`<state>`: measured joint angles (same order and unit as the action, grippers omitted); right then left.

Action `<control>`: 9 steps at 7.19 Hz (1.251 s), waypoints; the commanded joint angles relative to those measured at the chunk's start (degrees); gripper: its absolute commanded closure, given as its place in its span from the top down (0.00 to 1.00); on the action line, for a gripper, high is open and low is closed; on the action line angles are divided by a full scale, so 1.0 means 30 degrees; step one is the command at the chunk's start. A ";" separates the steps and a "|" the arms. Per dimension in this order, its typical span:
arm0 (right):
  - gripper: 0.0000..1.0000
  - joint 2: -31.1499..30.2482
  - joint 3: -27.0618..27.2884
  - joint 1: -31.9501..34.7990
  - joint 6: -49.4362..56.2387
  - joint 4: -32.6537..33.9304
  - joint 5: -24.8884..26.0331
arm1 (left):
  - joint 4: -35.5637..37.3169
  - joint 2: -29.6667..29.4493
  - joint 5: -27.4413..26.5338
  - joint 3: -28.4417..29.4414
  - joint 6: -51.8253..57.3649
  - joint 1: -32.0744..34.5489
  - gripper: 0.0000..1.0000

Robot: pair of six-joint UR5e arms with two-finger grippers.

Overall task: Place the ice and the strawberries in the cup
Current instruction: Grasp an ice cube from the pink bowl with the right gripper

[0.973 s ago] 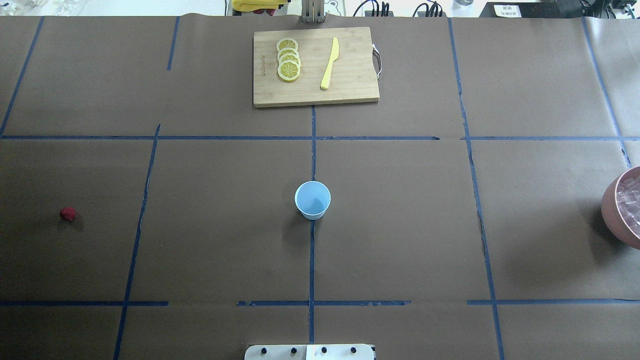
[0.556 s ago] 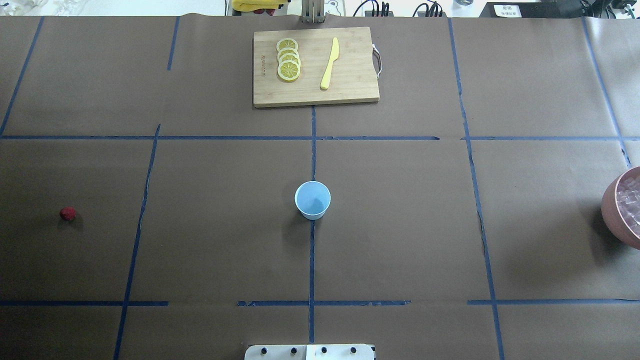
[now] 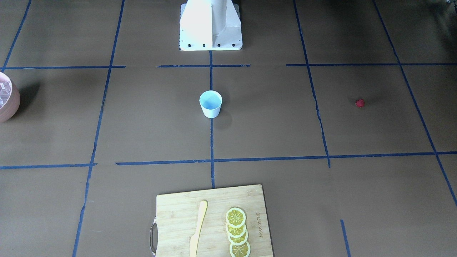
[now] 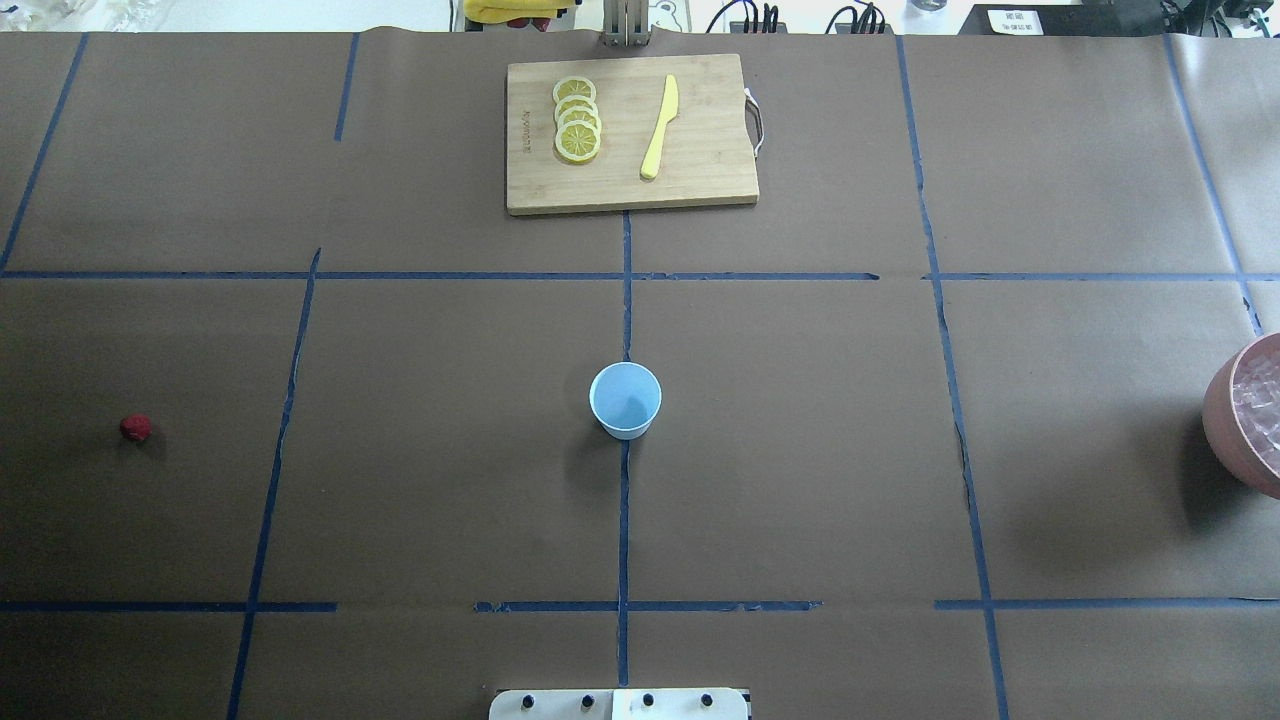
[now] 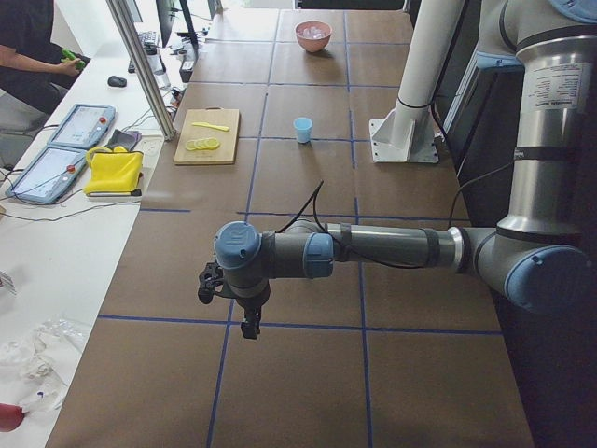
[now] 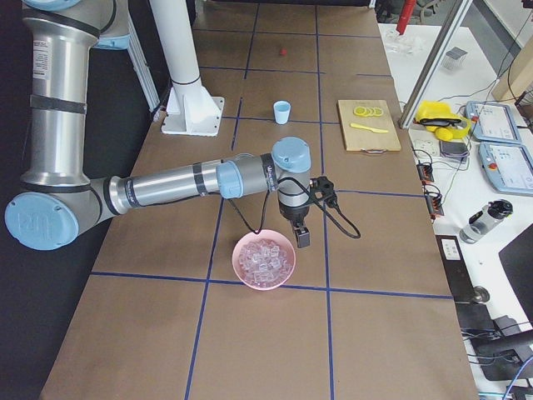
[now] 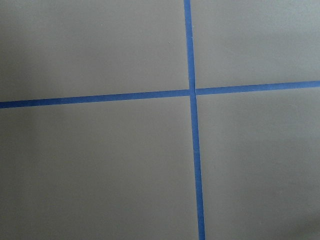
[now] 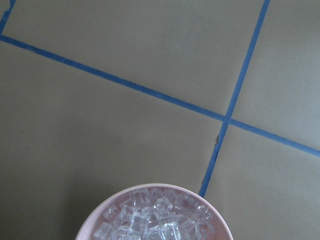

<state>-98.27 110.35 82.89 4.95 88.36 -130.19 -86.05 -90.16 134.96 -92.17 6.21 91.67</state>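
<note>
The small cup with a pale blue inside stands upright mid-table, also seen from the front. One red strawberry lies alone far to the left. Ice cubes fill a pink bowl at the right edge. My right gripper hangs just over the bowl's rim; it shows only in the right side view, so I cannot tell whether it is open or shut. My left gripper hovers over bare paper near the left end. I cannot tell its state either.
A wooden cutting board at the far side carries lemon slices and a yellow knife. The robot base stands at the near edge. Beyond the table a side bench holds tablets and a yellow cloth, with a person seated there.
The shadow beside the pink bowl has shifted slightly. The cup, the strawberry and the bowl have not moved.
</note>
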 commanded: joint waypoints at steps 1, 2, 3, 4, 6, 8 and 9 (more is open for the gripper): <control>0.95 -0.1402 -0.0160 -0.0671 -0.0155 -0.1293 -0.0923 | 0.0000 -0.0005 0.0013 0.0137 0.0010 -0.0029 1.00; 0.73 -0.1347 -0.0162 -0.1227 -0.0041 -0.1356 -0.1364 | 0.0000 -0.0005 0.0013 0.0138 0.0010 -0.0030 1.00; 0.66 -0.1317 -0.0162 -0.2102 0.0019 -0.1386 -0.0904 | 0.0000 -0.0005 0.0013 0.0138 0.0039 -0.0030 1.00; 0.65 -0.1317 -0.0162 -0.2749 0.0048 -0.1386 -0.0175 | 0.0000 -0.0005 0.0013 0.0109 0.0010 -0.0030 1.00; 0.63 -0.1462 -0.0191 -0.3515 0.0224 -0.1240 0.0765 | -0.0029 -0.0005 0.0013 0.0138 0.0010 -0.0030 1.00; 0.63 -0.1609 -0.0716 -0.4102 0.0195 -0.1181 0.1150 | -0.0029 -0.0005 0.0013 0.0138 0.0010 -0.0030 1.00; 0.63 -0.1610 -0.0980 -0.4394 0.0195 -0.1181 0.1180 | -0.0029 0.0024 0.0042 0.0109 0.0010 -0.0030 1.00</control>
<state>-103.00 108.37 70.69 5.56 84.78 -126.97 -86.11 -90.16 135.02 -91.77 6.24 91.58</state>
